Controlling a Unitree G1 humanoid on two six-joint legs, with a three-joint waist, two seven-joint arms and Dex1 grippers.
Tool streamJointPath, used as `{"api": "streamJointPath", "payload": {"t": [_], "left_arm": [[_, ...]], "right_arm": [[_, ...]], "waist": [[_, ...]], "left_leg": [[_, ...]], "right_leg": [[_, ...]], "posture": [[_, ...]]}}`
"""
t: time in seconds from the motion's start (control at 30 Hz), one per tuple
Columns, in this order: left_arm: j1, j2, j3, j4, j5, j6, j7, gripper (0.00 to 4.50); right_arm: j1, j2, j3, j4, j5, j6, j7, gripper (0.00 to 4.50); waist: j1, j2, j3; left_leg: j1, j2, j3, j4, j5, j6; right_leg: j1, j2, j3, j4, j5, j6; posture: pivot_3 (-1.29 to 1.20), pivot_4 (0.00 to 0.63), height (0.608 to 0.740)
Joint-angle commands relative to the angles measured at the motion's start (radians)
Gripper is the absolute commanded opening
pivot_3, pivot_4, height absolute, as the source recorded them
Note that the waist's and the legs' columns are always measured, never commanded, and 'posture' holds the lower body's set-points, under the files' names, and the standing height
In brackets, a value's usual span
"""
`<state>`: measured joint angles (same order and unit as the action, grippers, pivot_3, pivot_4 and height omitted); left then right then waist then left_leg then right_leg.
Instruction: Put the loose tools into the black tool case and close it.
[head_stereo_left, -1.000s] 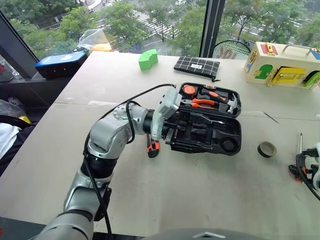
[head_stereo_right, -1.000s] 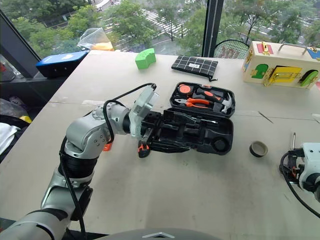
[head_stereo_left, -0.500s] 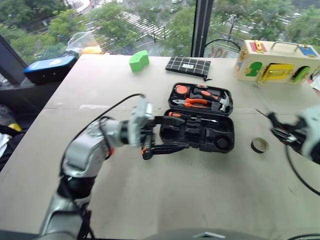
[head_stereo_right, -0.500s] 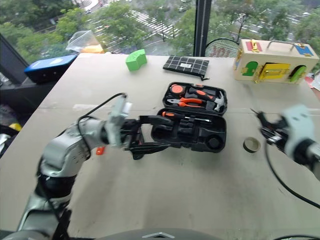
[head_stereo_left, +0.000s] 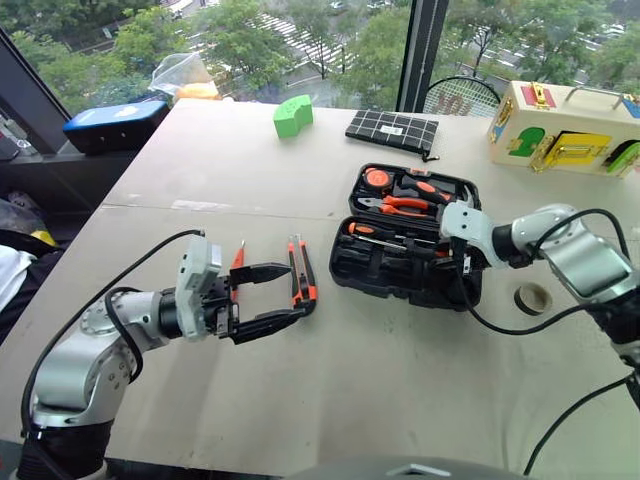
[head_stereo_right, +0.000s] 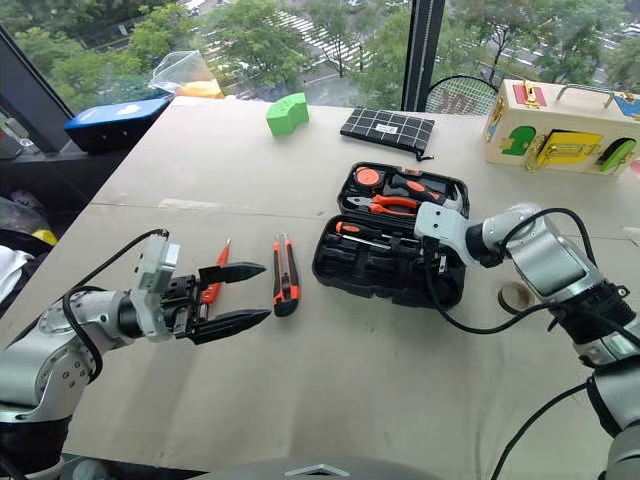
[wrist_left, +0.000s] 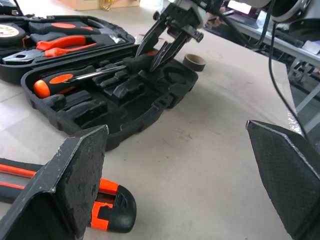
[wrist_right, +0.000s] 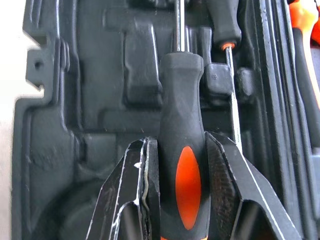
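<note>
**A:** Over the beige tabletop (head_stereo_left: 330, 400), in the left eye view, what is different from a second ago?

**B:** The left gripper (head_stereo_left: 272, 298) has drawn back from the hinged black plastic tool case (head_stereo_left: 408, 262) and now hangs with its fingers spread wide and empty; the orange-and-black utility knife (head_stereo_left: 299, 271) and the small orange tester screwdriver (head_stereo_left: 238, 258) lie loose on the table just beside it.

**A:** And the right eye view?

**B:** The right gripper (head_stereo_right: 437, 252), which sat at the table's edge a second ago, now reaches into the open case; the small black tape roll (head_stereo_right: 516, 295) rests on the table outside it.

**A:** The left wrist view?

**B:** One black-and-orange-handled screwdriver (wrist_left: 75, 77) already lies in a moulded slot; the knife's end shows by the left finger.

**A:** The right wrist view?

**B:** The fingers (wrist_right: 222, 180) pinch a second black-and-orange-handled screwdriver's grip (wrist_right: 182, 150), its shaft running along a slot; I judge it is being seated; the knife, tester and tape remain, then the lid.
</note>
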<state>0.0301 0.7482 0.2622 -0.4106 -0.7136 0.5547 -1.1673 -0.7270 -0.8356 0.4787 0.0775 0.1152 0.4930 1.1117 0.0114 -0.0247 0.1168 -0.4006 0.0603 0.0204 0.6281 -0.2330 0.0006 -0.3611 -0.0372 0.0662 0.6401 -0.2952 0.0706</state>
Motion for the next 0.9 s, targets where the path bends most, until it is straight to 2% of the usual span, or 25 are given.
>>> {"api": "streamJointPath", "payload": {"t": [0.03, 0.27, 0.33, 0.4, 0.5, 0.57, 0.67, 0.7, 0.8, 0.87, 0.9], "left_arm": [[0.025, -0.001, 0.031, -0.064, -0.031, -0.016, 0.03, 4.5], [0.021, 0.002, 0.018, -0.075, -0.045, -0.017, 0.057, 4.5], [0.014, 0.006, 0.013, -0.073, -0.047, -0.017, 0.054, 4.5], [0.009, 0.011, 0.007, -0.071, -0.045, -0.02, 0.051, 4.5], [-0.002, 0.014, 0.0, -0.065, -0.042, -0.021, 0.047, 4.5], [-0.007, 0.015, -0.002, -0.061, -0.042, -0.021, 0.046, 4.5], [-0.012, 0.015, -0.004, -0.058, -0.041, -0.021, 0.047, 4.5], [-0.013, 0.015, -0.004, -0.059, -0.041, -0.021, 0.048, 4.5], [-0.01, 0.013, -0.002, -0.064, -0.043, -0.019, 0.054, 4.5], [-0.007, 0.01, -0.002, -0.067, -0.042, -0.019, 0.06, 4.5], [-0.006, 0.009, -0.002, -0.067, -0.042, -0.02, 0.063, 4.5]], "right_arm": [[-0.011, -0.007, 0.012, 0.08, -0.063, -0.045, 0.064, 0.7], [-0.043, 0.007, 0.013, 0.195, -0.118, -0.097, 0.131, 0.7], [-0.055, 0.017, 0.013, 0.225, -0.131, -0.106, 0.143, 1.71], [-0.062, 0.026, 0.009, 0.255, -0.146, -0.118, 0.14, 2.4], [-0.059, 0.037, -0.02, 0.265, -0.148, -0.124, 0.13, 3.82], [-0.054, 0.04, -0.04, 0.252, -0.141, -0.114, 0.135, 4.46], [-0.029, 0.03, -0.139, 0.134, -0.035, -0.033, 0.174, 4.46], [-0.025, 0.037, -0.186, 0.099, 0.007, 0.02, 0.163, 4.19], [0.014, 0.036, -0.28, 0.003, 0.106, 0.129, 0.157, 3.12], [0.051, 0.061, -0.349, -0.049, 0.171, 0.183, 0.12, 1.82], [0.07, 0.079, -0.376, -0.067, 0.191, 0.203, 0.09, 1.63]], "waist": [[0.0, 0.0, 0.0], [0.002, -0.001, -0.001], [0.003, -0.001, -0.001], [0.002, -0.001, -0.001], [0.003, -0.002, -0.001], [0.003, -0.002, -0.001], [0.002, -0.001, -0.001], [0.002, 0.0, 0.0], [-0.001, 0.004, 0.003], [-0.003, 0.003, 0.003], [-0.003, 0.003, 0.002]], "left_leg": [[0.001, 0.0, 0.0, 0.0, 0.0, 0.0], [0.001, 0.0, 0.001, 0.001, 0.0, 0.0], [0.001, 0.0, 0.001, 0.001, 0.0, 0.0], [0.001, 0.0, 0.001, 0.001, 0.0, 0.0], [0.001, 0.0, 0.0, 0.001, 0.0, 0.0], [0.001, 0.0, 0.0, 0.001, 0.0, 0.0], [0.001, 0.0, 0.0, 0.0, 0.0, 0.0], [0.001, 0.0, 0.0, -0.001, 0.0, 0.0], [0.0, 0.0, 0.0, -0.001, 0.0, 0.0], [0.001, 0.0, 0.0, -0.001, 0.0, 0.0], [0.001, 0.0, 0.0, -0.001, 0.0, 0.0]], "right_leg": [[0.0, 0.0, 0.0, 0.0, 0.0, 0.0], [0.001, 0.0, 0.0, 0.001, 0.0, 0.0], [0.001, 0.0, 0.0, 0.001, 0.0, 0.0], [0.001, 0.0, 0.0, 0.001, 0.0, 0.0], [0.001, 0.0, 0.0, 0.001, 0.0, 0.0], [0.001, 0.0, 0.0, 0.001, 0.0, 0.0], [0.001, 0.0, 0.0, 0.001, 0.0, 0.0], [0.0, 0.0, 0.0, 0.001, 0.0, 0.0], [0.0, 0.0, 0.0, 0.001, 0.0, 0.0], [0.0, 0.0, 0.0, 0.001, 0.0, 0.0], [0.0, 0.001, 0.0, 0.001, 0.0, 0.0]], "posture": [[0.0, 0.15, 0.74], [0.0, 0.15, 0.74], [0.0, 0.15, 0.74], [0.0, 0.15, 0.74], [0.0, 0.15, 0.74], [0.0, 0.15, 0.74], [0.0, 0.15, 0.74], [0.0, 0.15, 0.74], [0.0, 0.15, 0.74], [0.0, 0.15, 0.74], [0.0, 0.15, 0.74]]}}
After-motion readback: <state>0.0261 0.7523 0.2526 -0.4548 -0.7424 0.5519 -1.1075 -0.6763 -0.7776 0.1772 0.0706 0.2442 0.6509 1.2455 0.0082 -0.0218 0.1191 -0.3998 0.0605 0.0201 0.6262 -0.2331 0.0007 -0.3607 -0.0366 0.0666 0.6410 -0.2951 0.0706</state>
